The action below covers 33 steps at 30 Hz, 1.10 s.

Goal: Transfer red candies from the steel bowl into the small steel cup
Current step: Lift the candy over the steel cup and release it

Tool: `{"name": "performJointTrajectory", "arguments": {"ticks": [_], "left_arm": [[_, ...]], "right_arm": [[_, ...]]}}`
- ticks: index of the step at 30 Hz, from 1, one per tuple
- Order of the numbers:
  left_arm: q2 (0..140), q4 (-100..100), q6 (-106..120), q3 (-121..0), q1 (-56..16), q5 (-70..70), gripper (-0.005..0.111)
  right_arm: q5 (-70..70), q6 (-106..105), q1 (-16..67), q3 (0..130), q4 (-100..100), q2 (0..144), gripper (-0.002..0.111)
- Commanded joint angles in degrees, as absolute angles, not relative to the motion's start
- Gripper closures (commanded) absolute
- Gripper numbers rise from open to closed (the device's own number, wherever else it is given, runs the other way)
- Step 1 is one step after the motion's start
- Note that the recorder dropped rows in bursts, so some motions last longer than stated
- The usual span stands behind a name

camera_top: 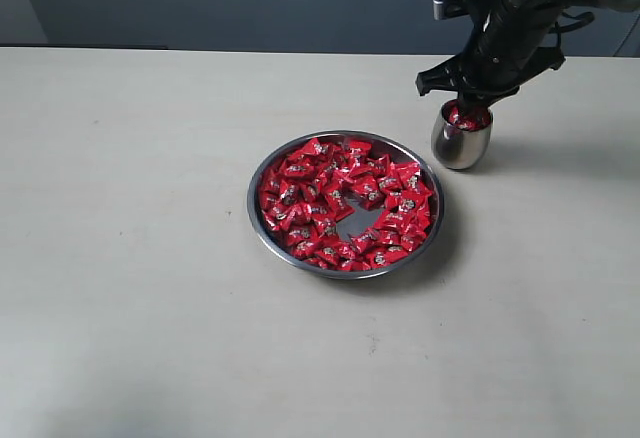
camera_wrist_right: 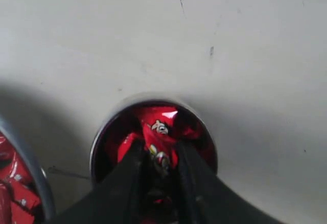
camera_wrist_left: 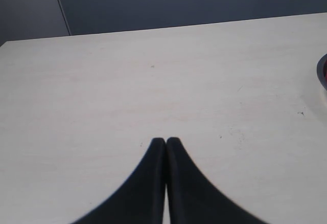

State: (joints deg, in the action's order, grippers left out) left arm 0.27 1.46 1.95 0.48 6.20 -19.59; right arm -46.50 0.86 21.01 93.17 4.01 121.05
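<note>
Right claw sits in the mouth of the small steel cup, jaws part-closed on one red candy; fingertips lost in shadow. Cup just beside the steel bowl, red candies across most of it. Left claw pinched together, holding nothing

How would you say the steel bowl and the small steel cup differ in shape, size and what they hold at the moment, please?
The steel bowl is wide and shallow; the small steel cup is narrow and barrel-shaped. The bowl holds many red candies; the cup shows only a few. The bowl stands free, while the right gripper dips into the cup's mouth. Both are shiny steel and stand upright.
</note>
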Motion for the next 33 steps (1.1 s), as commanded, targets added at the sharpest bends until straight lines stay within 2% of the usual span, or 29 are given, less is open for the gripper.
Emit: {"name": "performJointTrajectory", "arguments": {"ticks": [1,12,15,17,33], "left_arm": [[0.0,1.55,1.68,0.0,6.18,-19.14,0.106],[0.0,1.55,1.68,0.0,6.18,-19.14,0.106],[0.0,1.55,1.68,0.0,6.18,-19.14,0.106],[0.0,1.55,1.68,0.0,6.18,-19.14,0.106],[0.0,1.55,1.68,0.0,6.18,-19.14,0.106]], "right_arm": [[-45.75,0.45,20.66,93.45,4.72,121.07,0.109],[-46.69,0.0,20.66,93.45,4.59,121.07,0.108],[-46.69,0.0,20.66,93.45,4.47,121.07,0.086],[-46.57,0.0,20.66,93.45,4.47,121.07,0.078],[-44.83,0.0,20.66,93.45,4.47,121.07,0.078]]}}
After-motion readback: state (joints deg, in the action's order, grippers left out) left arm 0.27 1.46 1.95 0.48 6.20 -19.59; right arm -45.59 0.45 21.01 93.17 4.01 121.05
